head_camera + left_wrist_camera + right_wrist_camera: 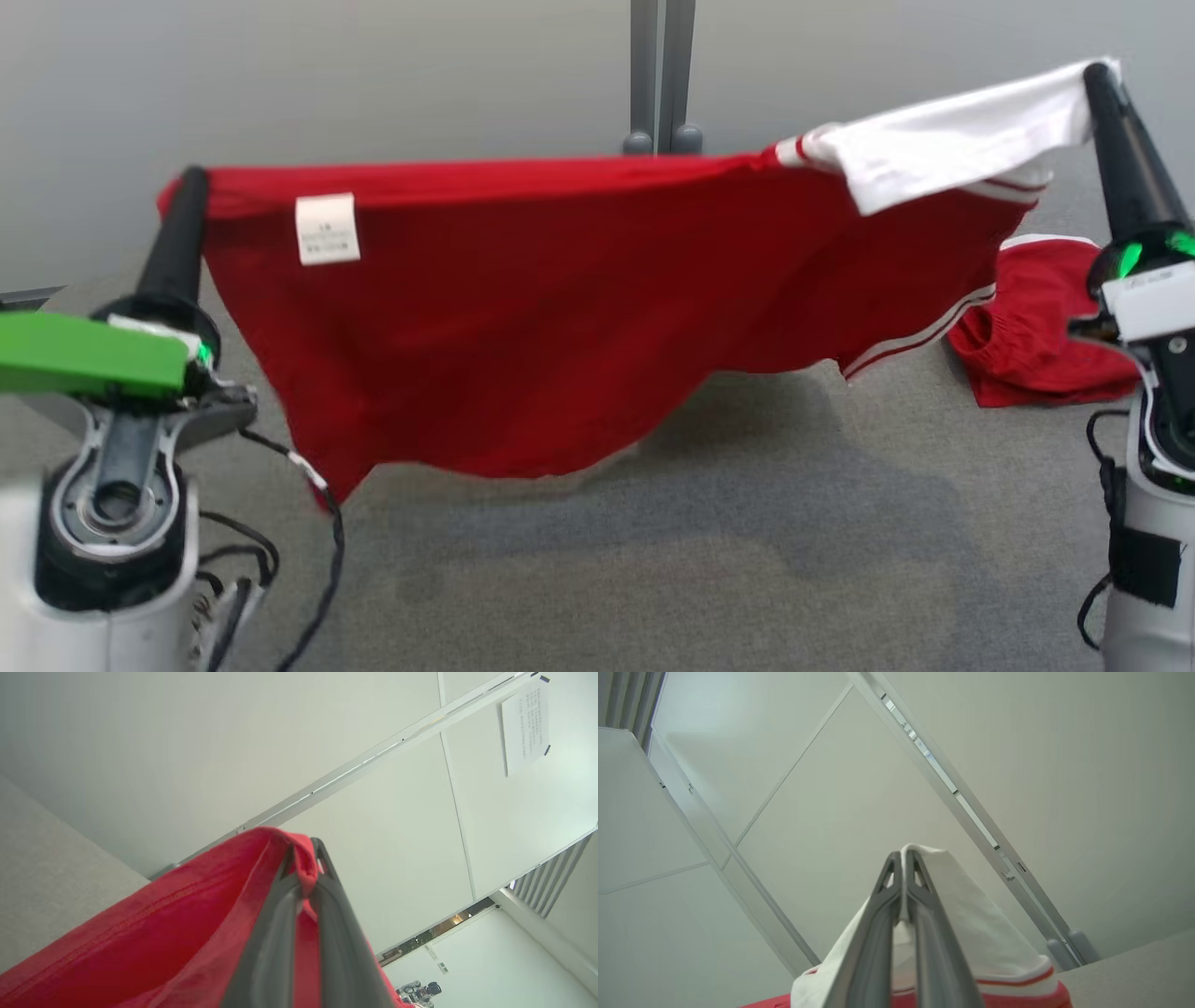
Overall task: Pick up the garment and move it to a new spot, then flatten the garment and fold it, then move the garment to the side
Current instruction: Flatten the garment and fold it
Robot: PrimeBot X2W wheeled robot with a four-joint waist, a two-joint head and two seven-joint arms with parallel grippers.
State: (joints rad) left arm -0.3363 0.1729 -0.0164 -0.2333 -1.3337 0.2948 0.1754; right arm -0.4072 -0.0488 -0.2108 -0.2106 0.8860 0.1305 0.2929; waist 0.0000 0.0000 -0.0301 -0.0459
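Two grips: left gripper (189,182) clamped on garment (560,308) red corner, right gripper (1099,77) clamped on white sleeve.
Lowering: keep top edge taut, level; set hem on worktop (747,560) first.

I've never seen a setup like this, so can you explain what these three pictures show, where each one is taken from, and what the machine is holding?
This is a two-armed robot. The wide picture comes from a camera on its head, looking down at a grey carpeted surface. The other two come from cameras on its wrists, looking along each gripper's dark fingers toward the ceiling. The left gripper and the right gripper are both shut on one red garment, stretching it in the air between them. The left pinches a red edge, the right a white part with red stripes. A white label shows near the left. A second red garment lies crumpled on the surface at the right.
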